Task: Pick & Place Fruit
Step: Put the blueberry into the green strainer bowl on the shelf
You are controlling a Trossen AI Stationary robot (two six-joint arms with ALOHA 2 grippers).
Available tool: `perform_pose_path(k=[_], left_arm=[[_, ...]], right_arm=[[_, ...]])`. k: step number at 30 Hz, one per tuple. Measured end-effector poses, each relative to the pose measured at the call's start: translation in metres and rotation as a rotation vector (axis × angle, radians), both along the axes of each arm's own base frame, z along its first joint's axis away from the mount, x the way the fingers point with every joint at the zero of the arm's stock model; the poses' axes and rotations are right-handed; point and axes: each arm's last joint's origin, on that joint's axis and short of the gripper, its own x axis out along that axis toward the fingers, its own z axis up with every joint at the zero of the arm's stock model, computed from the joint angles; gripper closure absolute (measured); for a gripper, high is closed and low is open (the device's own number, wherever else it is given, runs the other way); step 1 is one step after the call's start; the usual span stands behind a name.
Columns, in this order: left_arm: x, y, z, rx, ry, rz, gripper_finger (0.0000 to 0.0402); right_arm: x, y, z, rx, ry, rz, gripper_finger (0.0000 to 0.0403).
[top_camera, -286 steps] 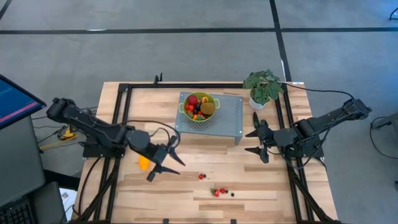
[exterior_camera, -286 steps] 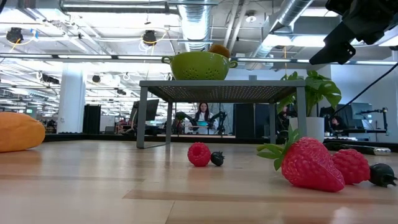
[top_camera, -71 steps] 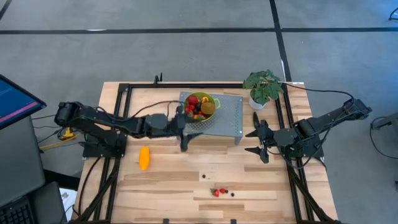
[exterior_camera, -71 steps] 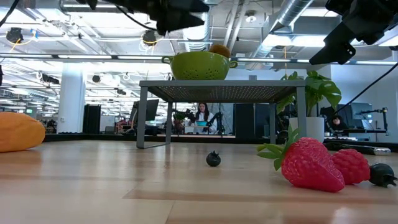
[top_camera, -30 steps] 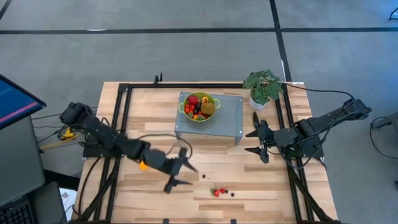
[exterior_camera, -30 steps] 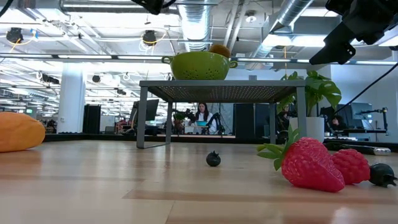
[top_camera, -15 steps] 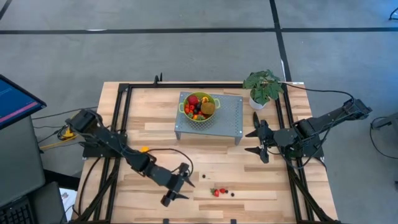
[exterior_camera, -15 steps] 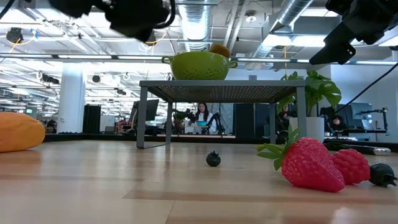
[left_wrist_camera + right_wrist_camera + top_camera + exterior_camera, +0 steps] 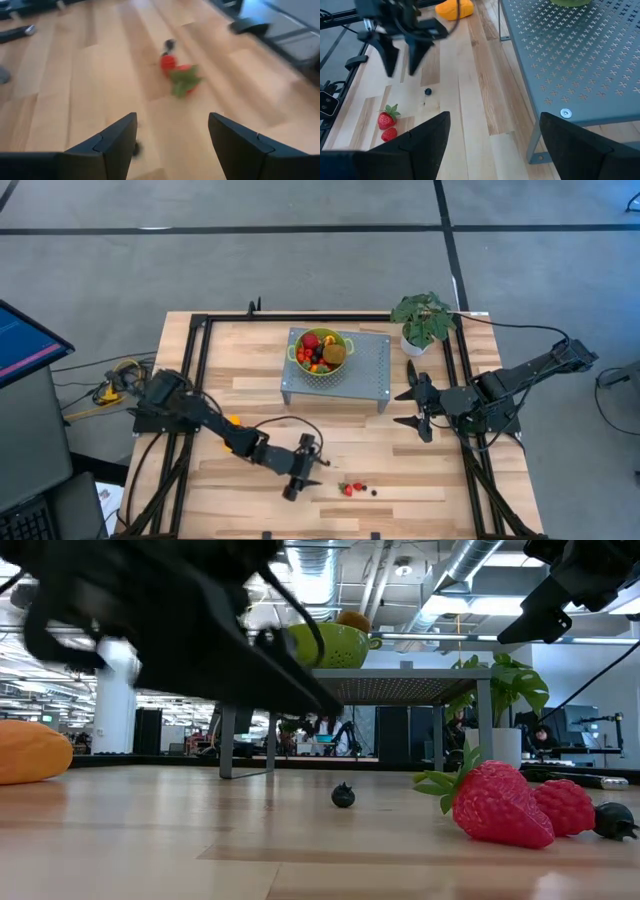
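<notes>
A green colander [image 9: 320, 352] stands on a grey perforated stand [image 9: 365, 375] and holds a red round fruit, a brown kiwi-like oval and small pieces. On the wood lie a dark berry [image 9: 325, 464], a strawberry [image 9: 346, 489] with a red berry [image 9: 359, 486] beside it, and another dark berry [image 9: 374, 491]. My left gripper [image 9: 305, 478] hangs open just left of the lone dark berry [image 9: 136, 148], fingers pointing at the strawberry [image 9: 181, 76]. The long orange fruit [image 9: 232, 421] lies partly under the left arm. My right gripper [image 9: 418, 408] waits open by the stand's right end.
A potted plant [image 9: 422, 320] stands at the far right corner. Black frame rails [image 9: 195, 370] run along the table's left, right and far sides. The left arm fills much of the low view above the dark berry [image 9: 343, 796]. Bare wood lies between the stand and the berries.
My left gripper has swung toward the table's right and near edge and come down low over the wood, toward the lone dark berry and the strawberries. It has stayed open. The red berry that lay beside the lone dark berry is gone; the other fruit has not moved.
</notes>
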Motion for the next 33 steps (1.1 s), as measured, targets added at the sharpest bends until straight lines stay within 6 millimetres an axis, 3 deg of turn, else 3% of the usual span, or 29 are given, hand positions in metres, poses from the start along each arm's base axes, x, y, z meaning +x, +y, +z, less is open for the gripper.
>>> perform_pose_path(k=[10,22,26,33], left_arm=[[0.016,0.027,-0.045,-0.030,0.064,0.173,0.0160],[0.022,0.030,-0.063,-0.097,0.017,0.207,0.0162],[0.021,0.028,-0.064,-0.096,0.020,0.202,0.0185],[0.020,0.025,-0.065,-0.093,0.023,0.189,0.0260]], right_arm=[[0.000,0.000,0.000,-0.001,0.000,0.000,0.0101],[0.000,0.000,0.000,0.000,0.000,0.000,0.0101],[0.000,0.000,0.000,0.000,0.000,0.000,0.0101],[0.000,0.000,0.000,0.000,0.000,0.000,0.0101]])
